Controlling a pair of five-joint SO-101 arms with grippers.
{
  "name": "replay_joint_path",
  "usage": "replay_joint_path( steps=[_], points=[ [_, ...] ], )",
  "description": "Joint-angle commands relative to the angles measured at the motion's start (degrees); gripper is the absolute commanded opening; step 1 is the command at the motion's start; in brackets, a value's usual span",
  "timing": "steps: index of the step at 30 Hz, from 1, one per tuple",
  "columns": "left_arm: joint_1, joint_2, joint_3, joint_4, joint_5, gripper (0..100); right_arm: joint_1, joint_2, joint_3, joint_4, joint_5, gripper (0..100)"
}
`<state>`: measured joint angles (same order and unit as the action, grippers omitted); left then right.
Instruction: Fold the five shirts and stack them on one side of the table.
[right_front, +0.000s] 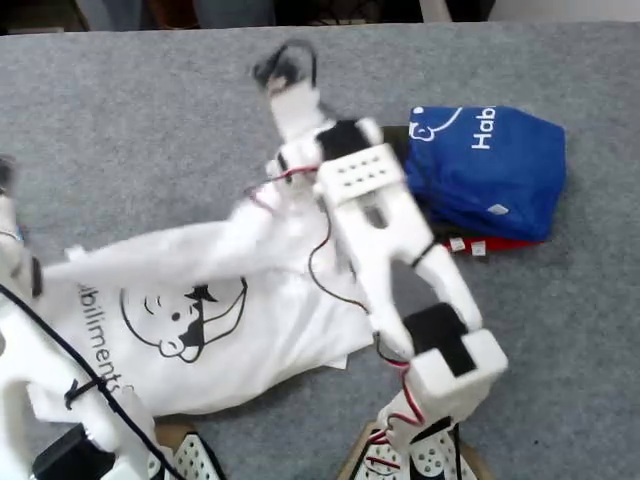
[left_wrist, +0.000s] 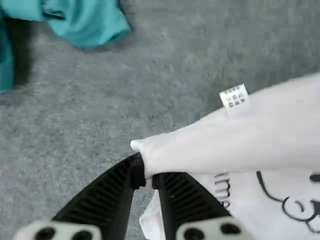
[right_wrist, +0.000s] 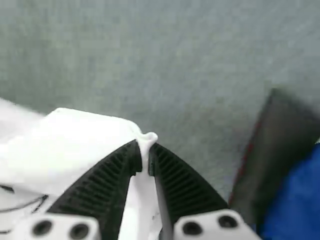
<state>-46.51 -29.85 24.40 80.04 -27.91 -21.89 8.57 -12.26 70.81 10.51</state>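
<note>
Right now we have the white shirt (right_front: 200, 320) spread over the near left corner of the table (right_front: 130, 130), print up, with one edge lifted off the surface. Our left gripper (left_wrist: 145, 177) is pinched tight on a corner of that edge. Our right gripper (right_wrist: 144, 161) is clamped on another bit of it, nearer the middle of the table. Each bite is thin, only a nub of cloth past the jaws, so a hard pull could slip it free. If we carry the two ends unevenly, the fold will likely land crooked. The folded stack (right_front: 505, 243), blue shirt (right_front: 490, 170) on top, sits toward the right edge, close by our right arm (right_front: 400, 240), which could nudge it. A teal shirt (left_wrist: 85, 20) lies unfolded on the table.
</note>
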Motion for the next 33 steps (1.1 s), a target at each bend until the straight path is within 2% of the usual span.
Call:
replay_joint_path(
  steps=[1,10,15,18,25,28,33],
  points=[
    [-1.54,-1.41,-13.93,5.27,11.16,3,2.02,-6.81,-14.90,4.13,-0.53,1.2],
    [-2.24,-1.32,-47.16,20.40,25.41,3,2.55,-13.41,-44.97,6.33,-0.62,1.2],
    [-2.77,-1.41,-58.95,20.84,26.81,3,2.64,-14.55,-57.54,6.42,-0.62,1.2],
    [-5.67,-1.41,-64.31,20.84,26.81,3,2.55,-14.99,-62.02,6.51,-0.62,1.2],
    [-13.67,-1.41,-70.46,20.84,26.29,3,2.46,-18.51,-68.00,5.98,-0.62,1.2],
    [-17.10,-3.25,-71.16,20.84,23.30,3,2.46,-20.88,-68.18,4.75,-0.62,1.2],
    [-17.71,-11.34,-66.77,20.84,19.69,3,2.46,-25.01,-67.82,2.46,-0.35,1.2]
  ],
)
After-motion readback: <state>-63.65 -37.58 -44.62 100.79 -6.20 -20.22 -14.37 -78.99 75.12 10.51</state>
